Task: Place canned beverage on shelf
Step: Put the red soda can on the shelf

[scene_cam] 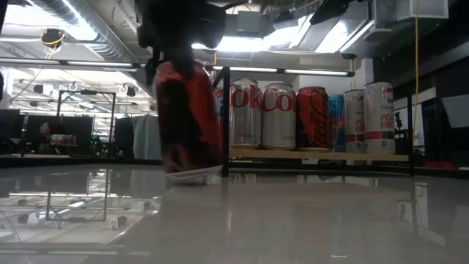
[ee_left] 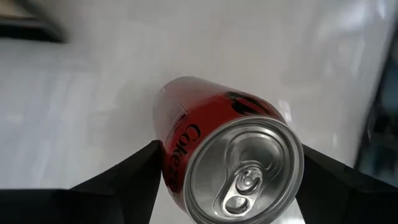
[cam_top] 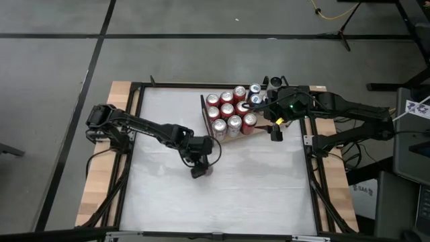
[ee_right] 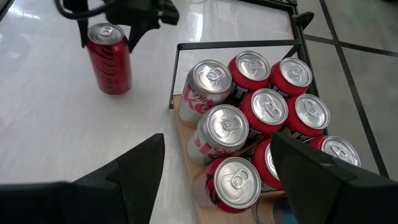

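Now the left claw (cam_top: 199, 169) is closed around a red can (ee_right: 109, 59) that stands on the white bench (cam_top: 255, 188), a little way off from the shelf (cam_top: 232, 139), on the side where the thin dark rail (cam_top: 205, 117) runs. In the left wrist view the two dark fingers (ee_left: 134, 180) press on both sides of the can, just under its silver top, and the can leans slightly. The low view shows the same lean: one edge of the can's bottom appears lifted from the bench, while the other edge touches it or is very near it. The can is not on the shelf; it is apart from the rail.

On the shelf stands a tight group of cans (cam_top: 228, 111), red ones and silver ones, all upright and touching each other. At the side of the group away from the rail stand some narrow, tall cans (scene_cam: 379, 117), blue and white.

The right claw (cam_top: 275, 129) hangs beside the shelf, on the side opposite the rail, above the cans nearest to it. Its fingers (ee_right: 134, 171) are spread apart and nothing is between them. The right arm (cam_top: 349, 111) reaches to the shelf from the bench's edge.
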Controlling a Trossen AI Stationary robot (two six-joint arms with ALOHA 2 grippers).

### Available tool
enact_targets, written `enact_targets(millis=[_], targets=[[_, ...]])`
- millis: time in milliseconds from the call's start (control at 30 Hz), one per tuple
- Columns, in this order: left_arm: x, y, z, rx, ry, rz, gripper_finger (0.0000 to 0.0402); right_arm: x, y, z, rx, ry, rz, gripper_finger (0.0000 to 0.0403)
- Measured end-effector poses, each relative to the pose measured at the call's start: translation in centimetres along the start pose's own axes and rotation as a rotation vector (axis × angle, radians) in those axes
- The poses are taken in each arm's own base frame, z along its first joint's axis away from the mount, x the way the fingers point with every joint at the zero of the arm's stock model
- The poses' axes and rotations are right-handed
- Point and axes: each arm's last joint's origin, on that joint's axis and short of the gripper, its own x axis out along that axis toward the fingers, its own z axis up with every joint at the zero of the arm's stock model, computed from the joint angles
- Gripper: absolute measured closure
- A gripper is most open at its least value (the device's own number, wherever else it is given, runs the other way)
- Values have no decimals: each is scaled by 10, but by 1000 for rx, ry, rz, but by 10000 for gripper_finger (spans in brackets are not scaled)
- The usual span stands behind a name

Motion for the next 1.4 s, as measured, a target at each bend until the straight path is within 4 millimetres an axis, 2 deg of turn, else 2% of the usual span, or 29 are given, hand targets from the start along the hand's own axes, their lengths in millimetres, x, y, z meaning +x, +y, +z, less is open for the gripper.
enact_targets(millis=[100,300,533,867,1167,1400], targets=[[-1,3,0,135,41,-44,118,0,0,0,0,0,0,120],[-3,10,-11,413,163,-14,118,0,0,0,0,0,0,120],[-8,11,-29,626,326,38,117,0,0,0,0,0,0,120],[-9,-2,-31,693,305,68,116,0,0,0,0,-1,0,120],[-7,-8,-26,710,239,60,75,0,0,0,0,0,0,120],[-7,-7,-25,706,215,111,65,0,0,0,0,-1,0,120]])
